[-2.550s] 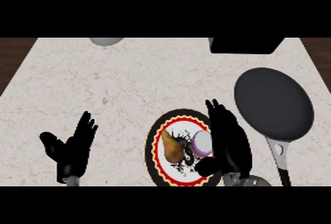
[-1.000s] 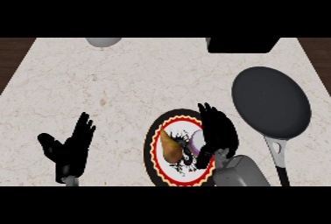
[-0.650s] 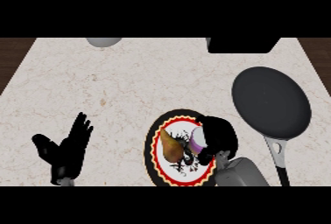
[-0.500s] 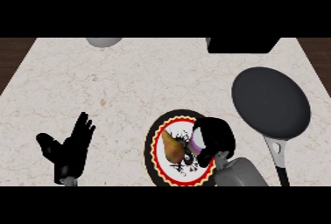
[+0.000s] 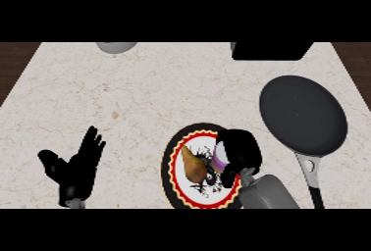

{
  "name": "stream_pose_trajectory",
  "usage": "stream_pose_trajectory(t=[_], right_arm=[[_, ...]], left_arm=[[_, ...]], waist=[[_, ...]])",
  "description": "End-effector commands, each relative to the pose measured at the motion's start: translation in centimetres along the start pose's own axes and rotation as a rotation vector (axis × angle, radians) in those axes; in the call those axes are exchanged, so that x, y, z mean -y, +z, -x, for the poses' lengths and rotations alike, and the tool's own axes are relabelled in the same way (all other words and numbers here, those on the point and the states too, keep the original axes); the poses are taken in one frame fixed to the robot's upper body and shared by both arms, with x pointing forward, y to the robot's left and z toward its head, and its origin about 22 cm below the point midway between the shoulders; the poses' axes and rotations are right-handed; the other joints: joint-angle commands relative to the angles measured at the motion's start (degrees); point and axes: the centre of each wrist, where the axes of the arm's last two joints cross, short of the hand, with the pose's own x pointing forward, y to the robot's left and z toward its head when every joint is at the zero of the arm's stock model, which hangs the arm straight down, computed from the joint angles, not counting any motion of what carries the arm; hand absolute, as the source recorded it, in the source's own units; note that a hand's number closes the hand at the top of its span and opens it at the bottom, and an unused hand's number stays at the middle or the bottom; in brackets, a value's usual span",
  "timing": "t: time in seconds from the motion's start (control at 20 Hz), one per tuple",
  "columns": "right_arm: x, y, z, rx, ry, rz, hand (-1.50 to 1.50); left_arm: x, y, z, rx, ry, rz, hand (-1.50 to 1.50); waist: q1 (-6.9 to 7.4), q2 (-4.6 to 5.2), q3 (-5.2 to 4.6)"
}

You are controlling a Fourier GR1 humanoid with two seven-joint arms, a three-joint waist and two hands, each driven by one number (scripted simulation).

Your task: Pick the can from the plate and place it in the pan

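I am logging one plate (image 5: 179,147), one can (image 5: 220,156), one pan (image 5: 303,113) and two hands on the speckled counter (image 5: 145,93).

The plate is sitting at the near edge, slightly right of centre, with a black rim, a red scalloped ring and a dark printed motif on white.

The can is showing only as a small purple and pale patch on the right part of the plate; the rest is hidden, so I cannot tell whether it is touching the plate or raised off it.

The right hand (image 5: 239,149) is sitting over the plate's right side, its black fingers curling round the can, with the grey forearm coming in from the near edge.

The pan is lying to the right of the plate and farther away, dark and round, its handle (image 5: 313,176) pointing toward the near edge, just beside the right forearm.

The left hand (image 5: 72,169) is resting open at the near left, fingers up, well apart from the plate.

At the far edge I am counting one grey rounded object (image 5: 116,47) and one black box (image 5: 272,50), both cut off.
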Motion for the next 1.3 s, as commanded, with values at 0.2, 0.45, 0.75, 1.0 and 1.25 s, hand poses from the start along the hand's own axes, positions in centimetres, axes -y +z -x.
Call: stream_pose_trajectory(t=[0.2, 0.45, 0.75, 1.0, 1.25], right_arm=[[-2.1, -0.8, -4.9, -0.102, -0.024, 0.054, 1.5], [-3.0, 1.3, -8.3, -0.066, 0.015, 0.265, 1.5], [3.6, 2.7, -11.1, -0.102, -0.016, 0.662, 1.5], [5.7, 6.1, -10.8, -0.151, -0.143, 0.759, 1.5], [10.0, 5.4, -8.7, -0.209, -0.145, 0.778, 1.5]], left_arm=[[1.2, 0.1, -0.1, -0.009, -0.008, 0.012, 0.0], [0.8, -1.3, 0.1, -0.011, -0.012, 0.023, 0.0], [-0.7, 0.4, 0.9, -0.005, 0.0, -0.001, 0.0], [-0.2, 0.6, 0.9, 0.001, 0.012, -0.012, 0.0], [0.1, -0.2, -0.2, 0.0, -0.002, -0.012, 0.0]], waist=[[0.78, 0.49, 0.2], [0.96, 0.52, 0.18], [0.37, -0.04, 0.14], [-0.37, -0.04, 0.18], [-0.34, 0.23, 0.18]])
